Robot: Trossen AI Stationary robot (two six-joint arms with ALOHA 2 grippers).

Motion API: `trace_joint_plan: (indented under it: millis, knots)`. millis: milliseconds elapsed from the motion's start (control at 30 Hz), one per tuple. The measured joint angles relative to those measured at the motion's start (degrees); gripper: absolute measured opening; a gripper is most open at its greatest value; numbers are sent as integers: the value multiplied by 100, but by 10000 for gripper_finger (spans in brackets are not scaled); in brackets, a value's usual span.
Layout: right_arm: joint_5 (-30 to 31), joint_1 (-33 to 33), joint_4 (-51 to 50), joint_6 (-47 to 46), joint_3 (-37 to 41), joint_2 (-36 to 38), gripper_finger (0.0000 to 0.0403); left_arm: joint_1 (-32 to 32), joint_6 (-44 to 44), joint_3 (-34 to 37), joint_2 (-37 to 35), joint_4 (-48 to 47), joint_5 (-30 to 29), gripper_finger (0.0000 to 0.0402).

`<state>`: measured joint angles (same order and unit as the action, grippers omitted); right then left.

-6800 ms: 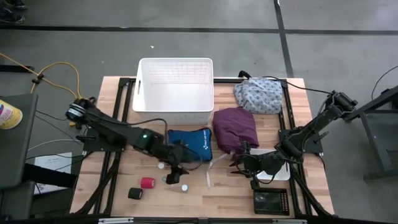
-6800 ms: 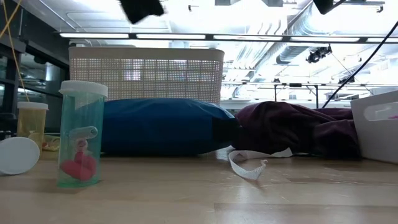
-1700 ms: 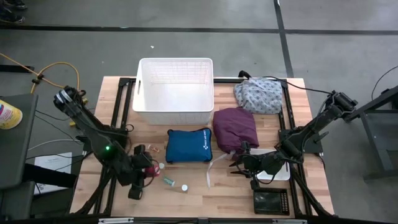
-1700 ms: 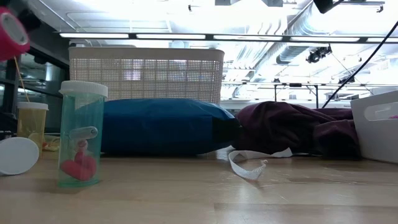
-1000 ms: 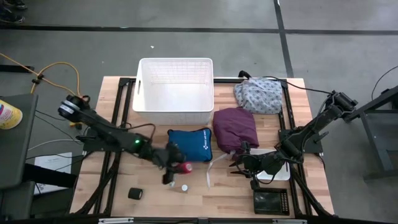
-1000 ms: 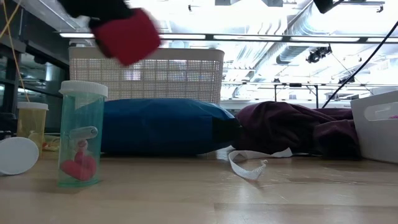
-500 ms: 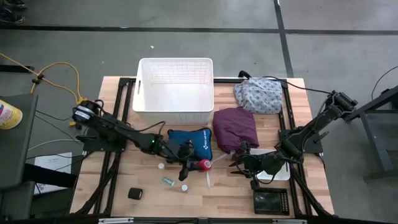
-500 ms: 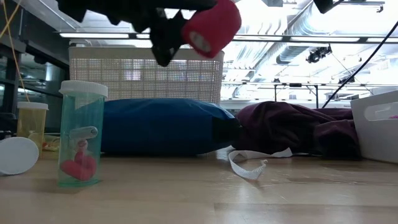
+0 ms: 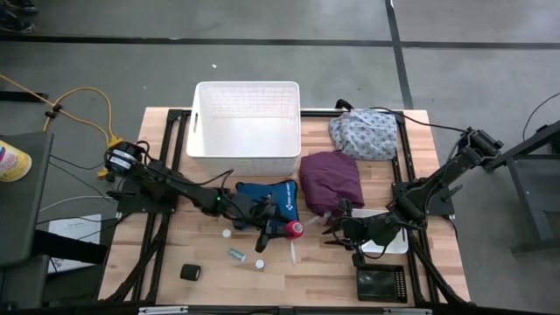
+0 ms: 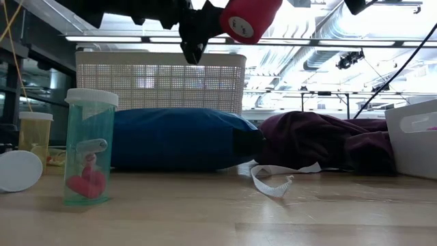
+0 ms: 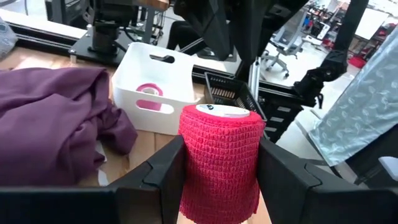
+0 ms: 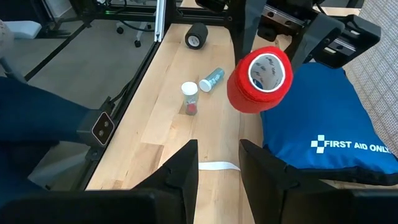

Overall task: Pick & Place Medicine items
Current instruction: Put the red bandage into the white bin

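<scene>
My left gripper (image 9: 282, 229) is shut on the red bandage roll (image 9: 291, 229), high in the air by the blue zip pouch's (image 9: 267, 199) near right corner; the roll also shows in the low view (image 10: 247, 19) and the right wrist view (image 12: 258, 81). On the table's near left lie a black roll (image 9: 190, 272), a greenish vial on its side (image 9: 237, 255), a white-capped bottle standing (image 9: 260, 263) and an amber one (image 9: 226, 234). A pink roll (image 11: 148, 90) sits in the small white bin (image 11: 134, 68). My right gripper (image 12: 219, 180) is open, hovering just right of the red roll. My left gripper pinches the red bandage roll by its curved wall (image 11: 189, 168), one finger (image 11: 163, 177) on each side. The fingers come about level from the table's left. The roll is lifted clear of the table, its open end (image 12: 269, 71) facing my right gripper.
A large white basket (image 9: 247, 127) stands at the far edge. A purple cloth bundle (image 9: 331, 179) and a floral one (image 9: 363, 133) lie on the right. A white strap (image 9: 293, 249) lies near the pouch, a black tray (image 9: 379, 282) at the near right corner.
My left gripper has carried the red roll toward the table's right, along the pouch's near edge, staying shut on it. The roll has turned so that its open end faces right. The right arm has kept still.
</scene>
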<state>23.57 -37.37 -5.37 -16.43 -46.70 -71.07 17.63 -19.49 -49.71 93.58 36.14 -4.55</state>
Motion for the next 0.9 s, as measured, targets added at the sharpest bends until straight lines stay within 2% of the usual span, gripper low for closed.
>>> trace_joint_plan:
  millis: [233, 633, 900]
  knots:
    - [2, -1, 0, 0, 0, 0, 103, -2, 141, 0, 0, 141, -3, 163]
    - [2, 0, 2, 0, 0, 0, 103, -14, 854, 0, 0, 1587, -20, 163]
    - [2, -1, 13, -2, 0, -9, 103, -106, 874, 2, -2, 1665, -20, 163]
